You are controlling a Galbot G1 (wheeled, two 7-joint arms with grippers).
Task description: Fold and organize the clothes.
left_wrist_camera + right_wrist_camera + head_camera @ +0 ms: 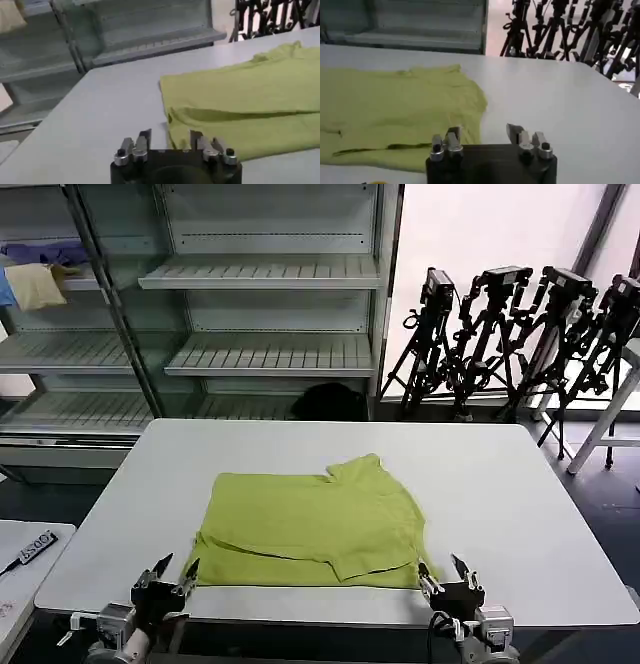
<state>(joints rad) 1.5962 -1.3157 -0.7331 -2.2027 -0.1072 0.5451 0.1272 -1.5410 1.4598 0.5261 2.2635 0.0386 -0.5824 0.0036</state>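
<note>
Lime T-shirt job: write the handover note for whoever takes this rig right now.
Left pincer: open, holding nothing, at the table's near edge by the shirt's near-left corner.
Right pincer: open, holding nothing, at the near edge by the shirt's near-right corner.
T-shirt: flat on the white table, centred, plain side up.
Done: the shirt looks partly folded; a layer lies over its near portion and the outline is roughly rectangular.
Left: further folds to make it compact, then tidy placement. Both pincers seem to be moving on past the near corners, toward the shirt's far part.
</note>
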